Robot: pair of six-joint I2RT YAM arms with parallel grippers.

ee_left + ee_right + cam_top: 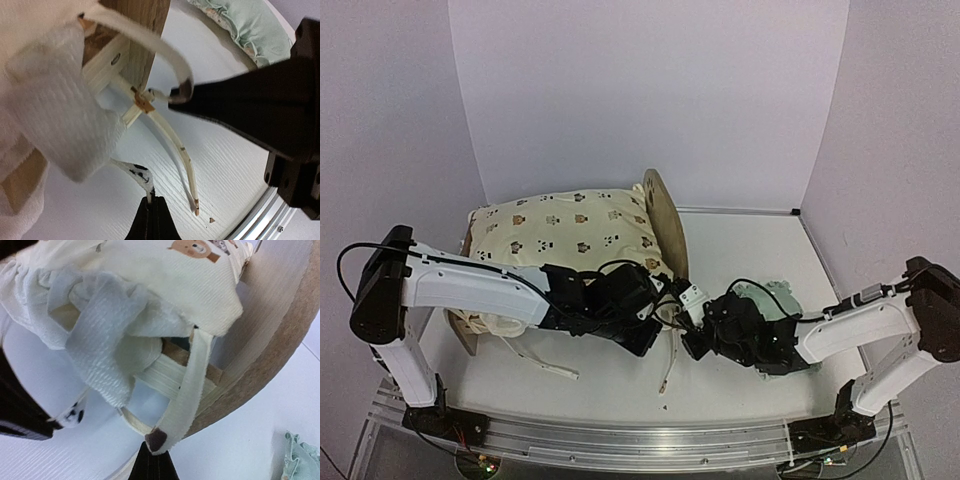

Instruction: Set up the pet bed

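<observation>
At the tip of the right gripper [152, 462], the two fingers are pressed together on the brown-tipped tie [157, 439]. This flat cream strap runs up from the fingertips to the corner of the cushion [200, 270]. The left wrist view shows the same grip from the side: the black fingers meet the strap's dark end just beside the wooden post [145, 40] of the bed frame.

The left gripper [150, 205] is likewise closed. The black-marked tie [140, 175], a white strip with dark print, emerges from between its fingertips and curves up toward the cushion's bunched fabric. A thinner cream tie [172, 140] hangs from a knot at the post and trails down to the table [750, 240].

Both grippers work just beside each other at the near right corner of the pet bed [663, 215]. The bed occupies the left-centre part of the table, toward the back wall. Its arched headboard [280, 335] stands at the right end, close to the table's middle. The bear-print cushion lies on top of the frame and covers most of it.

To the right of the headboard, the mint pillow [775, 293] rests on the table, partly hidden under the right arm. Two loose strap ends lie on the surface in front of the bed, one [542, 365] below the left arm and one [670, 365] below the grippers.
</observation>
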